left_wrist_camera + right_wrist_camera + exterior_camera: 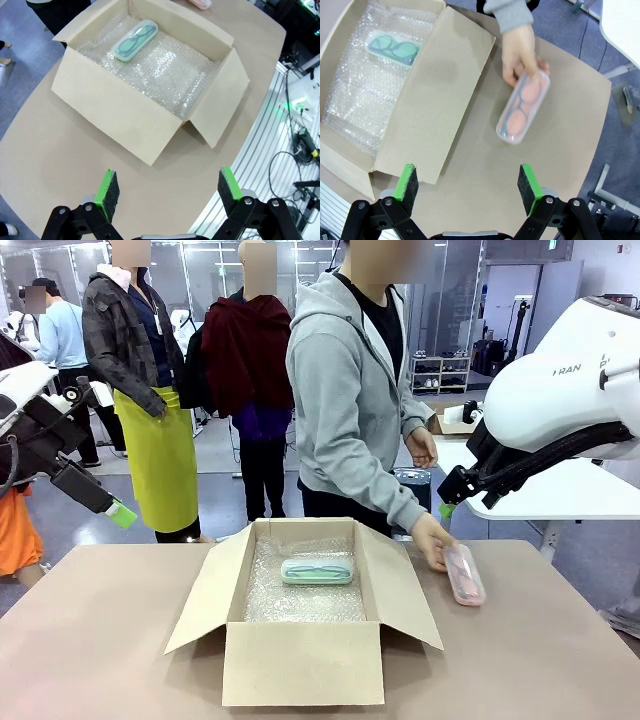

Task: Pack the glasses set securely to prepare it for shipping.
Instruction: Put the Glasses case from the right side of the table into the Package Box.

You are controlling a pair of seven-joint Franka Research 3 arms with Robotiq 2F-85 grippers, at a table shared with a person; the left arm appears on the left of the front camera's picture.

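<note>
Pink case [523, 109] set on table [560, 165] right of box [455, 85], one end under person's hand [519, 57]; mint case [392, 48] in box.
Pink case is found just ahead of right gripper [467, 172], long axis diagonal to the jaw line; right arm is judged nearer than left. Both jaws are seen wide open, nothing gripped; left gripper [167, 175] is hung over table short of box. Cases: semi-clear, rounded, frames seen thru; mint one laid on bubble wrap [355, 85].
</note>
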